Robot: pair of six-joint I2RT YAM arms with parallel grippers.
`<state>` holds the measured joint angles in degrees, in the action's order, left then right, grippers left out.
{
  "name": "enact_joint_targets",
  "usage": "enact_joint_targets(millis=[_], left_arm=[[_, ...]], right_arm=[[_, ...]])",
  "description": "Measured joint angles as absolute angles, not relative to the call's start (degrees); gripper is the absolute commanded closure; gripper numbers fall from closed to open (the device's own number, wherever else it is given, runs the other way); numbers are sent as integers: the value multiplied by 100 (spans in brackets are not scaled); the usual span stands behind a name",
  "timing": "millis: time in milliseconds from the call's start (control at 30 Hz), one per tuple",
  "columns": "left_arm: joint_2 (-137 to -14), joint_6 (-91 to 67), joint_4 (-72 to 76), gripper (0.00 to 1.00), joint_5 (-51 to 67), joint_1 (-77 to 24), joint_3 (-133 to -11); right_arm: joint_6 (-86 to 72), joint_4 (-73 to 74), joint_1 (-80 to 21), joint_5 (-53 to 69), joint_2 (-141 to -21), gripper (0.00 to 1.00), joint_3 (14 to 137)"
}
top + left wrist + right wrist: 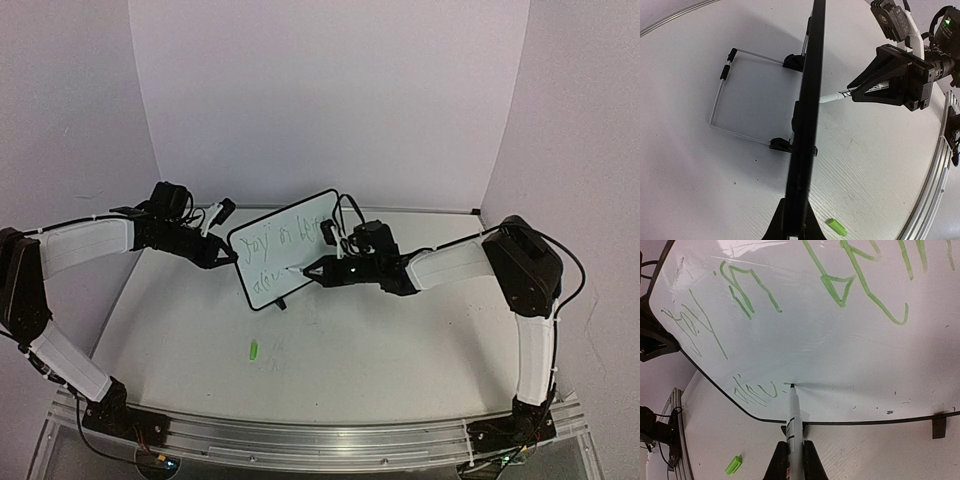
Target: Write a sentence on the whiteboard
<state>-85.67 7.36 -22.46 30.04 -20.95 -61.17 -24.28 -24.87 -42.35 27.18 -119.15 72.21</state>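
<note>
Gripping, right gripper (794,450): closed tight on a white marker (793,415), with the barrel pinched between both fingers and the nib pointing out ahead.
Marker tip: touching the white face of the whiteboard (815,350), low on the face, just right of the lower scrawl and above the bottom frame.
Holding side, left gripper (794,220): clamped shut on the board's left edge, with the thin black frame pinched between the fingers; board seen edge-on from that wrist.
Board position: standing on the table (400,340), leaning back a little, set between the two grippers with its face turned toward the right arm.
Writing: sentence (837,290) in thin green handwriting, two lines; upper line running across most of the face, lower line short, only a few strokes at the left; words hard to read.
Support: small black feet (781,145) resting on the table, with a bent wire stand (720,100) behind the back of the board.
Loose item: green cap (254,350) lying flat on the table, nearer the arm bases than the board, well apart from board and both grippers.
Arms: reaching in from either side and meeting at the board.
</note>
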Motion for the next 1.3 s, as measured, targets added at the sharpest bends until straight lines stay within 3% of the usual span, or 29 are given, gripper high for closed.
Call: enact_joint_targets(millis=[1300], left_arm=[[-8567, 711, -2248, 100, 3031, -2095, -6117]], right_arm=[[-2588, -2681, -4150, 3067, -11990, 100, 7408]])
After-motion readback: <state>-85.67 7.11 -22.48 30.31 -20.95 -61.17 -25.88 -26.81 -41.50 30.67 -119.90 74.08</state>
